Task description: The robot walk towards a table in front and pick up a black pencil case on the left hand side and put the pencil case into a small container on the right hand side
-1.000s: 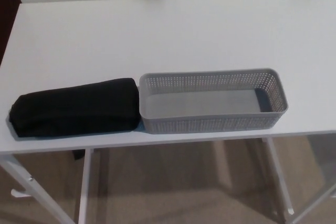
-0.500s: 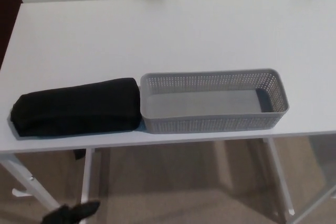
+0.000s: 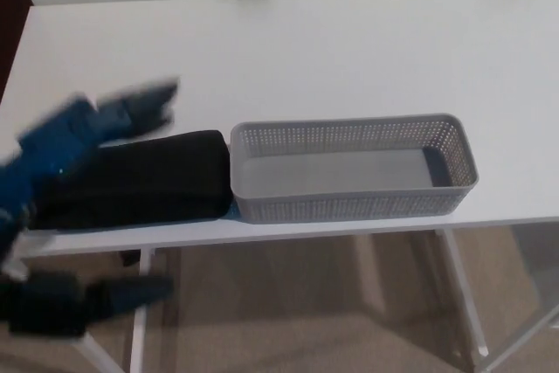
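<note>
Blue and black left hand (image 3: 65,150), blurred, at near left: fingers (image 3: 140,104) spread wide apart, holding nothing, thumb low in front of the table edge. Under it the black pencil case (image 3: 148,185) lies flat on the white table (image 3: 306,50), right end touching the grey perforated container (image 3: 349,207). Right hand out of view.

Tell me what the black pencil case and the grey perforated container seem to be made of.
The soft black pencil case looks like fabric, matt: it sags with rounded edges and shows no shine. The grey perforated rectangular container is probably moulded plastic, matt: rigid straight walls with even rows of small holes.
</note>
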Motion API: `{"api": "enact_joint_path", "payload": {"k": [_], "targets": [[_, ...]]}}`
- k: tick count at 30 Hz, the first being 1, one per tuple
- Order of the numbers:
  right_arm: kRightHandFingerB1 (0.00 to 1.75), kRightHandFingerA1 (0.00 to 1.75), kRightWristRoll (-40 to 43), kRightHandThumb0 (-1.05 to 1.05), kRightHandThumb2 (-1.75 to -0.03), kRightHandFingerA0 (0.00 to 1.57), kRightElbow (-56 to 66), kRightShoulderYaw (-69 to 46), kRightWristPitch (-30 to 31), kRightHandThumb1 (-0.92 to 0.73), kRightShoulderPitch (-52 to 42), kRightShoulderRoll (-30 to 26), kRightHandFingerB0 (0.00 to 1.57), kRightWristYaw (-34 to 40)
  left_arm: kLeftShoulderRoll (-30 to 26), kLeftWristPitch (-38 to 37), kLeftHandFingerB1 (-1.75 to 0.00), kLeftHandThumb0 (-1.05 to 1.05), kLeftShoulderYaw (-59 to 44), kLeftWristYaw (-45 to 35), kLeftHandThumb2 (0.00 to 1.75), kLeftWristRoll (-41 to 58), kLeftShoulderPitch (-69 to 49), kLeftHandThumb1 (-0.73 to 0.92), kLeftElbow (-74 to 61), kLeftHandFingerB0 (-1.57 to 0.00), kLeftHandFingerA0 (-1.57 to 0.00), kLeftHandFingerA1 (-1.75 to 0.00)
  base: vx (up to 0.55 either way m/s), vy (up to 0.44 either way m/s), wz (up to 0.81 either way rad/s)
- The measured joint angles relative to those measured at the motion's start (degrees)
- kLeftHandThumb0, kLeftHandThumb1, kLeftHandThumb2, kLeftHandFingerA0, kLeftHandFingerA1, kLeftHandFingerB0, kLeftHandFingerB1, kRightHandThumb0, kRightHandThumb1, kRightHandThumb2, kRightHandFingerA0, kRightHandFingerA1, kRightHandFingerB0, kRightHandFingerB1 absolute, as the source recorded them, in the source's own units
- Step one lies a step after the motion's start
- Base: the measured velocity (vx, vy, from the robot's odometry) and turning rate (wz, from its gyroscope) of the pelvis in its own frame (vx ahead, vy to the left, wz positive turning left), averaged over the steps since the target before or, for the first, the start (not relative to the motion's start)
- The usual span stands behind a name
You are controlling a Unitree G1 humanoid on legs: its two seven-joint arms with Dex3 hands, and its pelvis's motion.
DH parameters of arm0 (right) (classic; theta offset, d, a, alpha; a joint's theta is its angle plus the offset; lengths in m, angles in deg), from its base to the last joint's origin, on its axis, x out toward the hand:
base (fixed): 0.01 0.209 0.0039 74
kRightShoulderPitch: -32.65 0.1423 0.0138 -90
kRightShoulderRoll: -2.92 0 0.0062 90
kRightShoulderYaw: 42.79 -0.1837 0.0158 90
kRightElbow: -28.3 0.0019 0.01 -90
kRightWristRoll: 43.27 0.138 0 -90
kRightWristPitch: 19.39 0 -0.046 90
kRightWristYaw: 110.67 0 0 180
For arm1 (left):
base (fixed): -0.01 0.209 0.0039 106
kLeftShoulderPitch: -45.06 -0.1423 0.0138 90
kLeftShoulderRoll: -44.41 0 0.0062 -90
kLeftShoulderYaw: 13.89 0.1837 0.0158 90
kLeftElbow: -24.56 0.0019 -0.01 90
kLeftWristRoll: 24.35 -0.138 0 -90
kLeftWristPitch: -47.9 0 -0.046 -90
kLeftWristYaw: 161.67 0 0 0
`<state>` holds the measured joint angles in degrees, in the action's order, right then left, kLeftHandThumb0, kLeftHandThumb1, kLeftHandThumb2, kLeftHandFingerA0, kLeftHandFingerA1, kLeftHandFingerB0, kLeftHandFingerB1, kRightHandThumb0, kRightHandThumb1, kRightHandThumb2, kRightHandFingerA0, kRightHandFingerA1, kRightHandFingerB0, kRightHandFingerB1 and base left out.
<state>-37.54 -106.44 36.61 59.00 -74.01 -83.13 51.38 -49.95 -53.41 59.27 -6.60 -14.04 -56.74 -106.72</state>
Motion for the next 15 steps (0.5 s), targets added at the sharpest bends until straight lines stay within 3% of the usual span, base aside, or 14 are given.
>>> {"api": "enact_joint_path", "payload": {"k": [4,5,6,7,8,9,11,12,15], "targets": [[0.40,0.51,-0.79,-0.32,-0.55,0.73,-0.33,0.49,-0.17,-0.49,0.69,-0.16,0.43,0.60,-0.66,-0.57,-0.26,-0.06,-0.43,1.44,0.54,-3.93,4.99,0.45,1.87,-0.11,-0.16,-0.31,0.00,0.000,0.00],[0.41,0.52,-0.93,-0.31,-0.54,0.74,-0.39,0.58,-0.18,-0.48,0.81,-0.16,0.44,0.74,-1.09,-0.55,-0.49,-0.06,-0.41,1.69,0.92,-4.85,5.82,0.49,2.49,0.00,-0.01,-0.50,0.00,0.000,0.00],[0.41,0.52,-1.04,-0.31,-0.54,0.74,-0.43,0.65,-0.20,-0.48,0.91,-0.16,0.44,0.85,-1.53,-0.54,-0.49,-0.06,-0.39,1.86,0.92,-5.62,6.47,0.49,3.04,0.00,-0.01,-0.50,0.00,0.000,0.00],[0.41,0.52,-1.15,-0.32,-0.54,0.74,-0.55,0.71,-0.24,-0.48,1.09,-0.16,0.43,0.96,-2.29,-0.52,-0.22,-0.08,-0.32,2.06,0.57,-6.79,7.43,0.45,3.95,-0.10,-0.08,-0.32,0.00,0.000,0.00],[0.40,0.51,-1.23,-0.32,-0.54,0.74,-0.65,0.75,-0.27,-0.48,1.20,-0.16,0.43,1.04,-2.78,-0.52,-0.20,-0.13,-0.22,2.17,0.64,-7.57,8.10,0.40,4.58,-0.05,-0.04,-0.23,0.00,0.000,0.00],[0.40,0.51,-1.34,-0.32,-0.54,0.74,-0.77,0.81,-0.29,-0.47,1.33,-0.16,0.43,1.13,-3.59,-0.48,-0.24,-0.13,0.05,2.34,0.53,-8.68,8.98,0.42,5.64,-0.01,0.00,-0.26,0.00,0.000,0.00],[0.40,0.51,-1.48,-0.32,-0.54,0.73,-0.86,0.90,-0.31,-0.48,1.52,-0.16,0.43,1.26,-5.16,-0.37,-0.23,-0.19,0.63,2.52,0.52,-10.53,10.32,0.41,7.53,0.00,0.00,-0.23,0.00,0.000,0.00],[0.40,0.51,-1.52,-0.32,-0.55,0.72,-0.89,0.94,-0.31,-0.49,1.57,-0.16,0.42,1.30,-5.74,-0.24,-0.13,-0.34,0.85,2.56,0.63,-11.26,10.79,0.29,8.22,-0.01,0.00,-0.08,0.00,0.000,0.00],[0.40,0.50,-1.68,-0.32,-0.55,0.72,-0.93,1.11,-0.33,-0.49,1.71,-0.16,0.43,1.44,-8.21,0.74,-0.07,-0.46,2.52,2.57,0.67,-14.35,12.99,0.34,11.37,0.00,0.00,0.00,0.00,0.000,0.00]]}}
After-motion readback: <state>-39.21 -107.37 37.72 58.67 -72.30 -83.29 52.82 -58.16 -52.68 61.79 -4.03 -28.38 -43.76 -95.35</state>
